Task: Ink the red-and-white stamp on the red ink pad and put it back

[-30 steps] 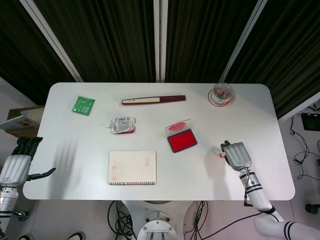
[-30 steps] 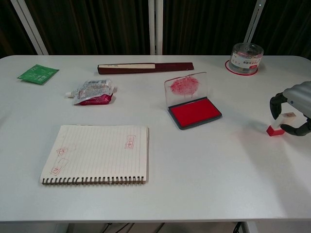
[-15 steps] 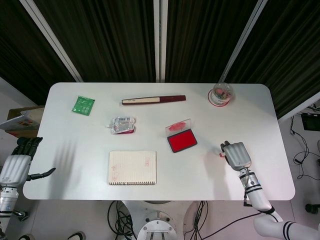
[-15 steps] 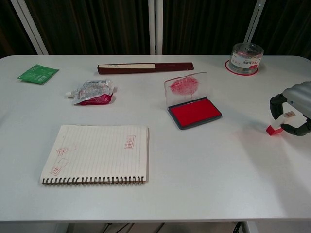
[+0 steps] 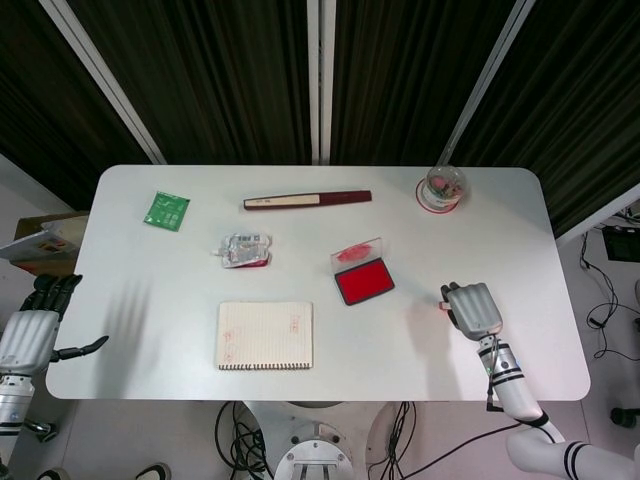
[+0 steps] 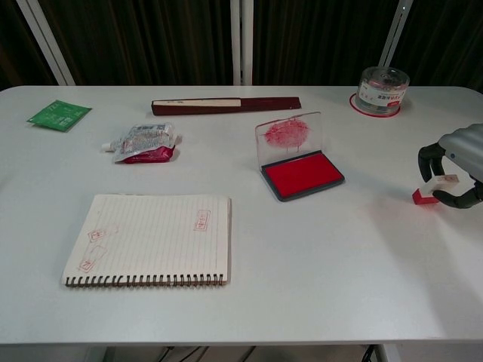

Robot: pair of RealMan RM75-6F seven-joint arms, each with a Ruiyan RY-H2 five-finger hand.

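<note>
Our right fingers (image 6: 432,154) curl around the stamp (image 6: 428,191) and pinch it, tilted, red base just off the bench (image 6: 317,256) near its right edge. The ink pad (image 6: 303,174) lies open well to the left. We should level the stamp, carry it over and press it flat. Our left hand (image 5: 28,335) hangs off the bench, fingers spread, holding nothing.

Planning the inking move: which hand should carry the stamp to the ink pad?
The right hand: it already grips the stamp, near the open ink pad. The left hand hangs off the table's far-left edge.
</note>
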